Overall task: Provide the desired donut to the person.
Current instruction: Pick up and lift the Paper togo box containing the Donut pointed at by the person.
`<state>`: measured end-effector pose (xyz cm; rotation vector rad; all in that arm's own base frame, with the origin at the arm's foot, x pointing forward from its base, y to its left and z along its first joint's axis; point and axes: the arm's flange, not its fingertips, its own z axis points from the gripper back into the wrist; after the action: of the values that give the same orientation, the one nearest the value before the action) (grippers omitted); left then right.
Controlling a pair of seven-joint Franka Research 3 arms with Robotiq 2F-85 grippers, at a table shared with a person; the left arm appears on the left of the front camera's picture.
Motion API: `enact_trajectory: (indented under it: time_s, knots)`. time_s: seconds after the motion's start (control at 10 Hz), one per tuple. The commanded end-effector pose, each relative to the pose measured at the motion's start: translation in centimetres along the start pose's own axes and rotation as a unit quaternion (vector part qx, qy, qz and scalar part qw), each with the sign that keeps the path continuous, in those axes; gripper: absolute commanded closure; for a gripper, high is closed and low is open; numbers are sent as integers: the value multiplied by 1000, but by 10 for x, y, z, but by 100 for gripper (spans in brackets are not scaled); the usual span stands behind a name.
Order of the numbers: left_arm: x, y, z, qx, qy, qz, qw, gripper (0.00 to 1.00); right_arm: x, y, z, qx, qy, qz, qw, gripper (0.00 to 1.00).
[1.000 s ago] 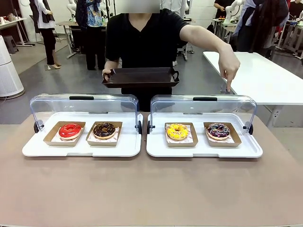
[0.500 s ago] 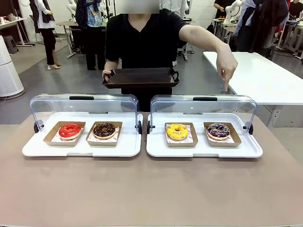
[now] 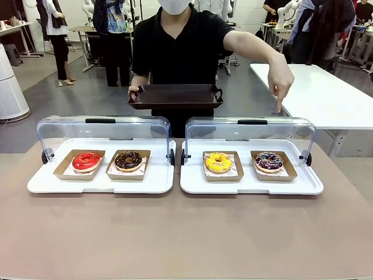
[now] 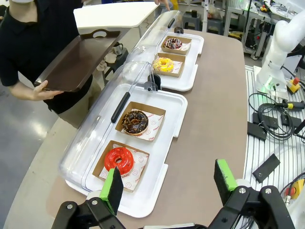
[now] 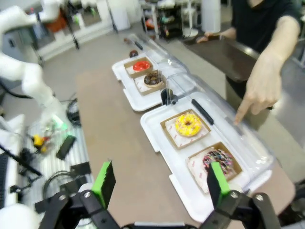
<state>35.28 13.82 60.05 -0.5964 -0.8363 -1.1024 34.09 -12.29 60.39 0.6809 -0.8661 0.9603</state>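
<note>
A: Where does the person (image 3: 180,52) point?
B: Hard to tell; the finger (image 3: 279,104) hangs beyond the raised lid (image 3: 250,131), nearest the sprinkled donut (image 3: 268,161).
A: Left hand (image 4: 169,180), right hand (image 5: 161,181)?
B: Both wide open, empty.

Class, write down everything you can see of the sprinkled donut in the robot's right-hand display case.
The sprinkled donut is a ring with dark glaze dotted with pink, white and blue sprinkles. It lies flat on printed white paper in a shallow brown cardboard tray, on the right side of the white display tray, whose clear lid stands open behind it. The yellow donut sits beside it, apart. The person's hand points down beyond the lid, clear of the donut.
</note>
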Motion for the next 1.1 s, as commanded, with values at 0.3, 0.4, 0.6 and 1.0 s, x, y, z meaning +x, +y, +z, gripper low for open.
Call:
enact_trajectory:
  time_s: [0.3, 0.4, 0.6, 1.0]
  knots:
    - [-1, 0, 4, -4, -3, 0, 1000, 0, 39, 62, -128, 12, 270, 247, 931, 0]
    - [-1, 0, 4, -4, -3, 0, 1000, 0, 29, 68, -159, 15, 310, 271, 911, 0]
    - [-1, 0, 4, -4, -3, 0, 1000, 0, 1, 69, -212, 26, 362, 278, 889, 0]
    - [-1, 0, 4, -4, -3, 0, 1000, 0, -39, 58, -251, 15, 393, 262, 881, 0]
